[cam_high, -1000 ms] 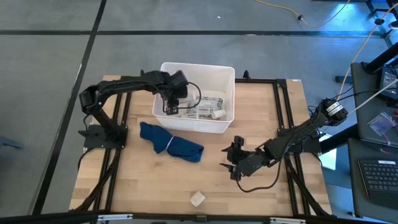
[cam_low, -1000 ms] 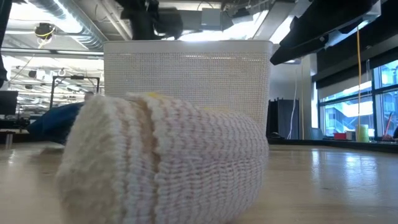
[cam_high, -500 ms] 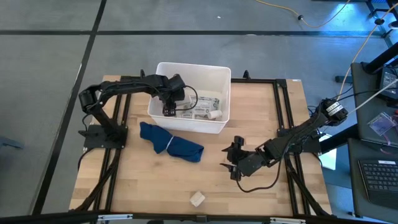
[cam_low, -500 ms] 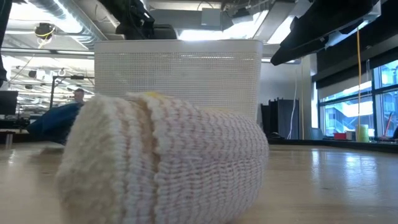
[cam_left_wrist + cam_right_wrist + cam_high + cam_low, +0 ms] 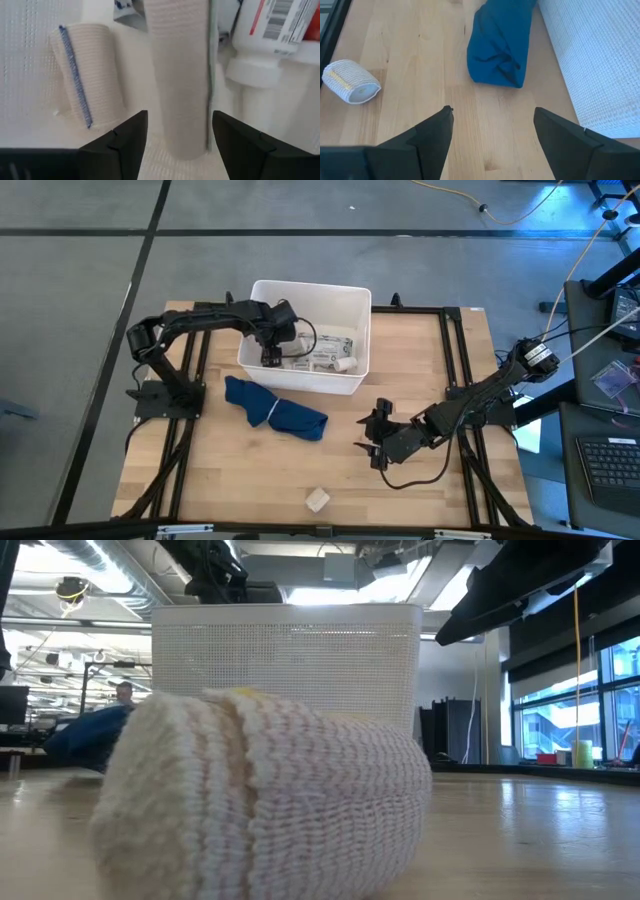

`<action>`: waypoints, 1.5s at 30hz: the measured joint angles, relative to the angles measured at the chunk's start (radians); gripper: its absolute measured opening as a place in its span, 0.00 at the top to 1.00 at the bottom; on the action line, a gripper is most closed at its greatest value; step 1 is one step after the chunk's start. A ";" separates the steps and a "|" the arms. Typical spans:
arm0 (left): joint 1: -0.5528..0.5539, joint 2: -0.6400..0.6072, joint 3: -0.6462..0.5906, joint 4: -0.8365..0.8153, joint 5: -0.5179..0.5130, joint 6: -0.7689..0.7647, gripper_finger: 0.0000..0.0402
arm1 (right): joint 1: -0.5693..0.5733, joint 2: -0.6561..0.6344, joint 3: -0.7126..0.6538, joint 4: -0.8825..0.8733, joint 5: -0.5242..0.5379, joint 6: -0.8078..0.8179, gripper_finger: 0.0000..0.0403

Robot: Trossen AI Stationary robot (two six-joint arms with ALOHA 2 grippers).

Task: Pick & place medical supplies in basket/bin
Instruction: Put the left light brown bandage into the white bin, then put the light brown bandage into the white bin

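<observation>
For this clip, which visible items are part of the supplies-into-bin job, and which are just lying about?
Part of the job:
- white bin
- bandage rolls and white bottle inside the bin
- beige bandage roll on the table
- dark blue cloth
- left gripper, open, inside the bin

Just lying about:
- right gripper, open, waiting over bare table

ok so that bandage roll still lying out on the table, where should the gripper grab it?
Across the curved sides of the bandage roll, coming from above. It lies on its side on the bare table, flat ends facing sideways. The open right gripper is nearest.
</observation>
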 joint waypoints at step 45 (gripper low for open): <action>-0.831 0.058 0.272 0.405 0.102 -0.751 0.47 | 0.000 0.018 0.000 -0.027 0.003 0.019 0.31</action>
